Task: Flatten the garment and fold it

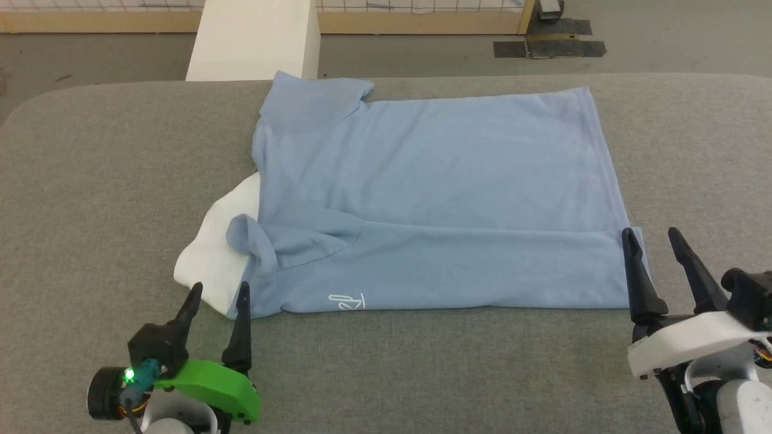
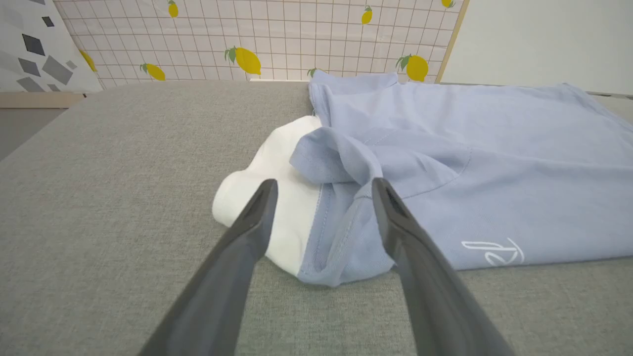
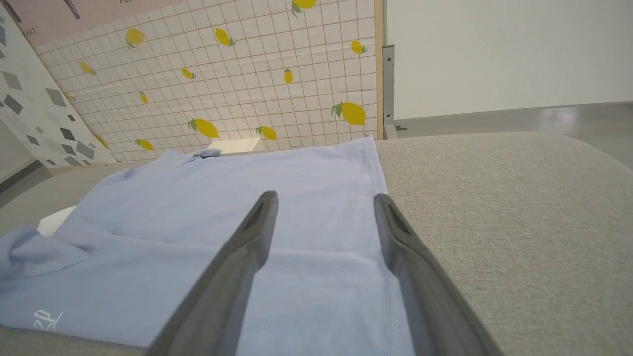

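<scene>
Left hand [image 1: 219,286] and right hand [image 1: 650,232] both spread wide, empty, at near corners of soft light-blue knit shirt [image 1: 434,193] lying mostly flat on grey woven worktop [image 1: 90,181].

One garment [image 1: 434,199], one table [image 1: 90,181], one white block [image 1: 253,36], two pairs of jaws.

This looks like a robot test room dressed up as a home, not a lived-in one. The lemon-print tile backdrop [image 3: 247,89] is a flat panel edged by a wooden frame [image 3: 379,69], standing beside a panel of grey diamond shapes [image 2: 29,54] and a plain white wall [image 3: 494,49]. The bare grey floor [image 1: 663,42] carries dark tape patches [image 1: 549,48], and the desk [image 1: 90,181] is wrapped in grey cloth
</scene>
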Available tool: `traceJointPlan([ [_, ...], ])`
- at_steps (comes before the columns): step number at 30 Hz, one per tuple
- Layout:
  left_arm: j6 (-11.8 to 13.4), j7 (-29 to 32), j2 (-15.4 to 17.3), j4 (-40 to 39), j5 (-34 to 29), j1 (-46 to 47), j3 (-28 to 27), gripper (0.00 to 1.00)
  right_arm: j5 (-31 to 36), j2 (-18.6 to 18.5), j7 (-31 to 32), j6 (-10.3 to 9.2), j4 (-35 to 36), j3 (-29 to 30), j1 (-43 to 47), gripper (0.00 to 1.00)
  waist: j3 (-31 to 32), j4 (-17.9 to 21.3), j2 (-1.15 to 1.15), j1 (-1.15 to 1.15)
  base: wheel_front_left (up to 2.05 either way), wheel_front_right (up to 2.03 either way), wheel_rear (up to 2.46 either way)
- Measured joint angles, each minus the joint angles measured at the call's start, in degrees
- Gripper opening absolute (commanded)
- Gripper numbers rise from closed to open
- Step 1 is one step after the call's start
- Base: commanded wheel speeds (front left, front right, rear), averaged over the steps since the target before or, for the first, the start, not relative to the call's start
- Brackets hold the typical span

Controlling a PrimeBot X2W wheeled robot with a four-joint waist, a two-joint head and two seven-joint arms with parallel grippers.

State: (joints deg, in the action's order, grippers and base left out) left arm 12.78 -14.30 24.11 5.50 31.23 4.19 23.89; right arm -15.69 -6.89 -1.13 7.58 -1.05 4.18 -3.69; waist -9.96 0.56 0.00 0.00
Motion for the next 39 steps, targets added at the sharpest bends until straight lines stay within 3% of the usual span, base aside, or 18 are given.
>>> traceJointPlan([
  [3,0.7,-0.01,-0.82,1.8,-0.79,-0.02,0.48,1.0,1.22,1.37,-3.33,0.0,0.2,0.34,0.56,1.0,0.15,0.8,0.0,0.0,0.0,0.0,0.0],
  [10,6.0,4.95,-2.21,8.08,0.03,0.47,-1.15,1.0,1.66,2.81,-5.43,0.0,0.02,-0.31,1.22,1.0,-0.11,2.75,0.0,0.0,0.0,0.0,0.0],
  [16,8.76,11.15,-3.97,9.89,5.68,1.18,-4.79,1.0,1.66,3.27,-5.46,0.0,-0.53,-0.63,1.23,1.0,-0.59,4.48,0.0,0.0,0.0,0.0,0.0],
  [19,8.86,14.77,-4.46,9.47,9.15,1.77,-6.12,1.0,1.65,3.43,-5.45,0.0,-0.89,-0.96,1.23,1.0,-0.89,5.12,0.0,0.0,0.0,0.0,0.0],
  [20,8.54,16.18,-4.41,9.2,10.24,2.01,-6.31,0.48,1.65,3.47,-5.44,0.0,-0.97,-1.07,1.23,1.0,-1.0,5.3,0.0,0.0,0.0,0.0,0.0],
  [21,8.23,17.41,-4.2,8.99,10.82,2.21,-6.43,0.18,1.65,3.5,-5.41,0.0,-0.98,-1.13,1.23,1.0,-1.08,5.43,0.0,0.0,0.0,0.0,0.0],
  [22,7.84,18.59,-3.92,8.84,11.38,2.33,-6.5,0.0,1.66,3.56,-5.35,0.0,-0.97,-1.18,1.22,1.0,-1.16,5.54,0.0,0.0,0.0,0.0,0.0],
  [26,6.86,21.81,-2.88,7.22,12.79,2.66,-6.24,0.0,2.22,3.65,-4.66,0.0,-1.03,-1.1,1.19,1.0,-1.41,5.64,0.0,0.0,0.0,0.0,0.0],
  [32,6.84,21.96,-2.47,5.8,12.96,2.63,-5.93,0.0,5.37,3.76,-1.42,0.0,-3.2,1.26,-0.55,1.0,-1.51,4.84,0.0,0.0,0.0,0.0,0.0],
  [35,6.34,21.91,-2.53,5.49,12.9,2.64,-5.24,0.0,5.93,3.81,4.56,0.0,-6.49,4.1,-2.79,1.0,-1.6,4.07,0.0,0.0,0.0,0.0,0.0],
  [39,5.86,21.69,-2.91,5.61,12.62,2.99,-4.3,0.0,6.61,3.82,17.9,0.0,-11.54,7.55,-5.79,1.0,-1.83,2.79,0.0,0.0,0.0,0.0,0.0],
])
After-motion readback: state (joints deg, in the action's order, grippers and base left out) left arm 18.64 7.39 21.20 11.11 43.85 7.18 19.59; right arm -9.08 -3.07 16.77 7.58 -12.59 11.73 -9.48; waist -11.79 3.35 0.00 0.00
